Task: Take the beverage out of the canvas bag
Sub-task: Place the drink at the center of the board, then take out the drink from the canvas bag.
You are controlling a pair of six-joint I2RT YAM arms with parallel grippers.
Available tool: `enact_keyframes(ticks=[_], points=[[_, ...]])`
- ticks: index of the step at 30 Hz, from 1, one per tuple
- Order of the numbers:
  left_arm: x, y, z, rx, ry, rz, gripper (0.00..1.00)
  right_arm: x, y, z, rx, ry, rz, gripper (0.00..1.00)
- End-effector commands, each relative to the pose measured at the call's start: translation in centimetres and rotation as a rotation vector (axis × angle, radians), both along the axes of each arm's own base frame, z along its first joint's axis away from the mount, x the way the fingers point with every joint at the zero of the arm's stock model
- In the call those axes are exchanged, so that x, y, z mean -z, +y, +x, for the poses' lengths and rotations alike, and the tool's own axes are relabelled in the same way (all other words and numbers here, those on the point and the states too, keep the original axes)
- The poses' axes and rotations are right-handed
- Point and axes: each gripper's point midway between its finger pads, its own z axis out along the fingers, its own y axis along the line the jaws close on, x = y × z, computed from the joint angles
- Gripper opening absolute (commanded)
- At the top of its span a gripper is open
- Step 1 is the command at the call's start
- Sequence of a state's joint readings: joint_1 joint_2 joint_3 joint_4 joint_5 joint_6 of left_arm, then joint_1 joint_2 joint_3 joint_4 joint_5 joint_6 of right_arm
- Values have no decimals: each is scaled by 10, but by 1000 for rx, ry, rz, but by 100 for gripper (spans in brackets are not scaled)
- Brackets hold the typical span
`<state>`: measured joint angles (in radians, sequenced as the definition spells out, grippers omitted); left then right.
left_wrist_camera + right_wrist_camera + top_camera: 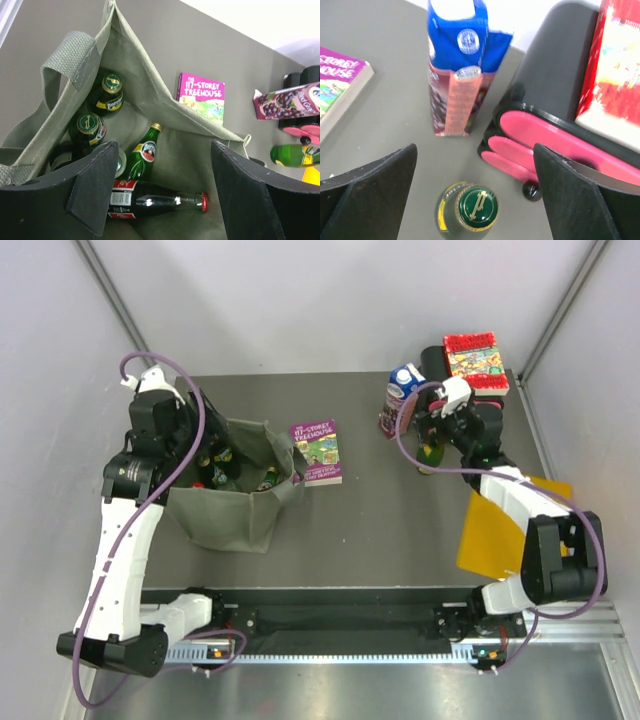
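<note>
The olive canvas bag [238, 502] stands open at the left of the table. Inside it [190, 150] lie several beverages: green bottles [142, 152] and a dark cola bottle [155, 200] on its side with a red cap. My left gripper [204, 460] hangs over the bag's mouth, open [165, 172], with the cola bottle below and between its fingers [92, 187], untouched. At the right, a green bottle [475, 210] stands upright on the table [431, 458]. My right gripper [475, 167] is open just above it, its fingers [575, 190] well apart from it.
A purple juice carton [400, 398] stands beside the pink drawer box [468, 390], which carries a red book [472, 355]. A pink-and-green paperback [317, 450] lies right of the bag. A yellow sheet [505, 530] lies under the right arm. Grey walls close in the table.
</note>
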<state>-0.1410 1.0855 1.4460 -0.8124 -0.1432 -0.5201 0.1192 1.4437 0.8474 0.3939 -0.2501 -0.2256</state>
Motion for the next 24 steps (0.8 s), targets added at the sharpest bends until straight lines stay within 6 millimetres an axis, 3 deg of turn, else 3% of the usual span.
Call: enact_keyframes(ticks=[1, 7, 8, 12, 24], points=[[-14, -4, -3, 34, -4, 4, 79, -79, 12, -10, -122, -117, -20, 100], [18, 14, -16, 3, 162, 127, 76, -103, 35, -29, -282, -57, -12, 100], [23, 14, -15, 8, 183, 135, 75, -98, 36, -31, -287, -18, -5, 100], [49, 13, -10, 37, 259, 164, 71, -111, 43, -38, -332, -16, 18, 100], [109, 27, 64, 22, 262, 302, 70, -108, 74, -54, -470, 5, 52, 100]])
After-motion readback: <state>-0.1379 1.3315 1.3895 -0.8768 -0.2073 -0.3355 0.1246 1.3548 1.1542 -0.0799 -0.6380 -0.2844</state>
